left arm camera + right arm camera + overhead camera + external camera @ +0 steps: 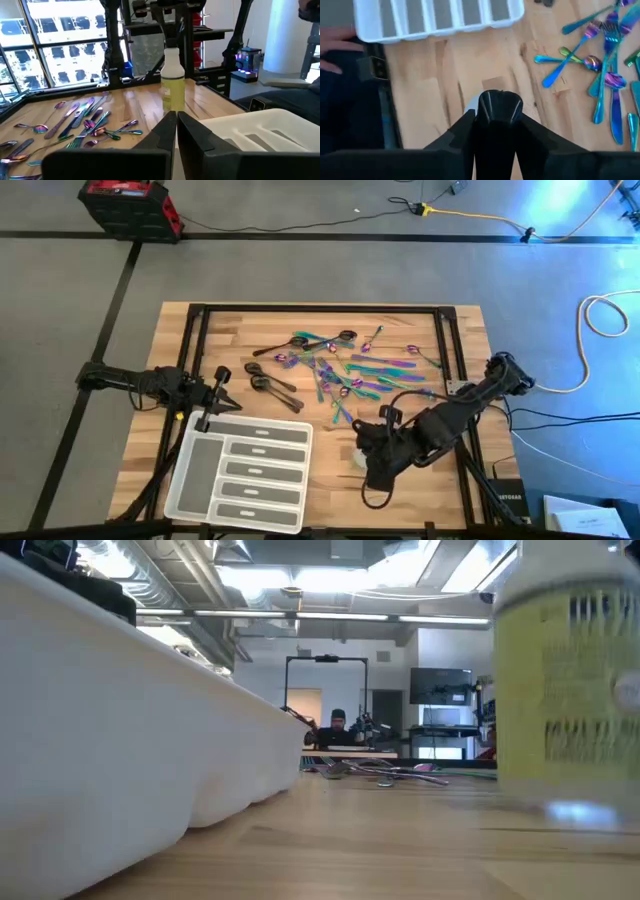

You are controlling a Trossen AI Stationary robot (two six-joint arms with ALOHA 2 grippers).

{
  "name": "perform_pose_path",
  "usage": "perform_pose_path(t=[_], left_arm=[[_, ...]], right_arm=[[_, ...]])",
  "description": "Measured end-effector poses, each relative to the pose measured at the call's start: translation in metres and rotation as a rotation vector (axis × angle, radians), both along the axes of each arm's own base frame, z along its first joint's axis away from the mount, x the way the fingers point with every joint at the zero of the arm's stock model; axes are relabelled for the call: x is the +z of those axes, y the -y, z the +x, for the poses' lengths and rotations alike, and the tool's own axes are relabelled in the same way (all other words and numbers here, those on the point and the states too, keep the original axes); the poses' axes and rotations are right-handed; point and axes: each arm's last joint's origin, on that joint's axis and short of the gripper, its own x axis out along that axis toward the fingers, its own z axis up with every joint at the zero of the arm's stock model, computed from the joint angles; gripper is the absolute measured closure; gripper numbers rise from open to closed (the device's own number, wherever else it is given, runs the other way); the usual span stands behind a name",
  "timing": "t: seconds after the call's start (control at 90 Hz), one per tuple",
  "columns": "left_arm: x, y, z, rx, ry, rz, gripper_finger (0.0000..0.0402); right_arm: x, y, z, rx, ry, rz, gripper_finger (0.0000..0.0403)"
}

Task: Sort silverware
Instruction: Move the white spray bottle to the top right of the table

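I see the silverware (345, 365) scattered loose on the table (250, 325), beyond both pincers, none of it in the tray (240, 470). My left gripper (176, 120) rests pressed together just beside the tray's far corner. My right gripper (492, 107) looks closed around the black top of the spray bottle (173, 80), which its fingers largely hide from above.

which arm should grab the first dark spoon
Left. Its gripper sits right beside the dark spoons and the tray; the right gripper is down by the bottle, farther off.
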Motion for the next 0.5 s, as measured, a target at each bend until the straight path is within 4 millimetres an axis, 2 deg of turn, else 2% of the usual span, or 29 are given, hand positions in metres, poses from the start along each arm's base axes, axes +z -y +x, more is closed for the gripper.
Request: perform_pose_path(t=[0.244, 0.378, 0.5], left_arm=[[0.0, 0.0, 0.0, 0.0, 0.0, 0.0, 0.0402], [0.0, 0.0, 0.0, 0.0, 0.0, 0.0, 0.0402], [0.0, 0.0, 0.0, 0.0, 0.0, 0.0, 0.0402]], right_arm=[[0.051, 0.012, -0.007, 0.016, 0.134, -0.053, 0.0312], [0.077, 0.033, -0.012, 0.014, 0.184, -0.165, 0.0312], [0.094, 0.065, -0.01, -0.03, 0.184, -0.245, 0.0312]])
